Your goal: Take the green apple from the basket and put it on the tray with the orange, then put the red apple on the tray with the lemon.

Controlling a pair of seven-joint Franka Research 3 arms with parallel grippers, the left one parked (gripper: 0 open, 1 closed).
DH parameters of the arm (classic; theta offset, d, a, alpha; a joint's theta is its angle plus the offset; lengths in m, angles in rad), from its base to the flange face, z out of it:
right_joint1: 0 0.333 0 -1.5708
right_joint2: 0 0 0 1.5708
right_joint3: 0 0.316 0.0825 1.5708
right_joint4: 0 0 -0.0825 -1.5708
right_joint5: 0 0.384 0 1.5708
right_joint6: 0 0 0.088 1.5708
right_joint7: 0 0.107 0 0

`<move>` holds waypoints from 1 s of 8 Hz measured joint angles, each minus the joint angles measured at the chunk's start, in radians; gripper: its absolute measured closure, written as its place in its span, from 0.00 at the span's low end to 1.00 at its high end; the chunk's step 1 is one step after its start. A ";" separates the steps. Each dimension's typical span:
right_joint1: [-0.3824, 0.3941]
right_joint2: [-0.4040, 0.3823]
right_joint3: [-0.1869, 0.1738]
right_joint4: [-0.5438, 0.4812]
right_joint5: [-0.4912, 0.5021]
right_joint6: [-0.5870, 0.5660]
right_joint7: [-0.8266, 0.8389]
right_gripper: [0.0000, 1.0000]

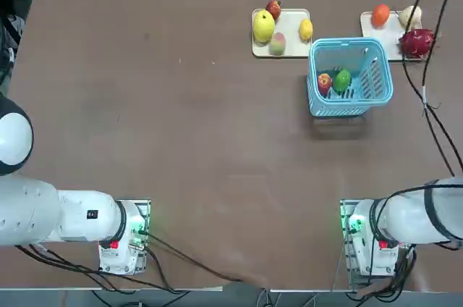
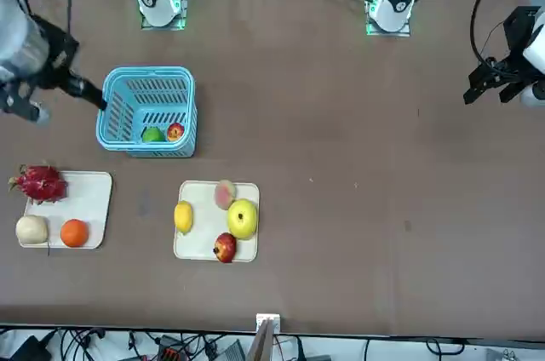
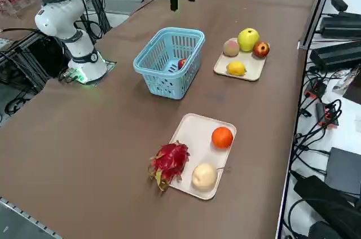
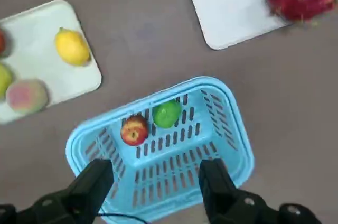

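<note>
I'm holding the right hand (image 4: 154, 174) above the basket (image 4: 240, 129), its fingers spread wide with nothing between them. The green apple (image 4: 166, 114) is lying inside the basket near one long wall, just beside the red apple (image 4: 134, 131); the orange (image 1: 380, 15) is waiting on its own cream tray (image 1: 391, 32), and the lemon (image 1: 306, 30) on the other (image 1: 293, 20).

I'm judging the green apple to be light to moderate in weight, firm and barely giving, with a smooth skin that could be slippery and would mark if I pinched hard or dropped it. Being round, it could be rolling away from an off-centre touch. I'm planning to take it across its widest part, one finger on each side, pads a little below the middle, with the fingers turned so that neither is wedging against the red apple or the slatted wall. The red apple looks just as firm and calls for the same hold. I'm seeing no brands, labels or readable writing on the fruit, basket or trays.
</note>
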State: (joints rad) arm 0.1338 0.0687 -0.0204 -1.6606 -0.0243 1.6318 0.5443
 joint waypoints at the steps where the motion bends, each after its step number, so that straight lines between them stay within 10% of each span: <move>1: 0.001 0.009 0.003 -0.050 0.000 0.054 0.094 0.00; 8: 0.027 -0.094 0.006 -0.455 0.001 0.372 0.318 0.00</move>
State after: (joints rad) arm 0.1607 -0.0255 -0.0145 -2.1155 -0.0234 2.0041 0.8625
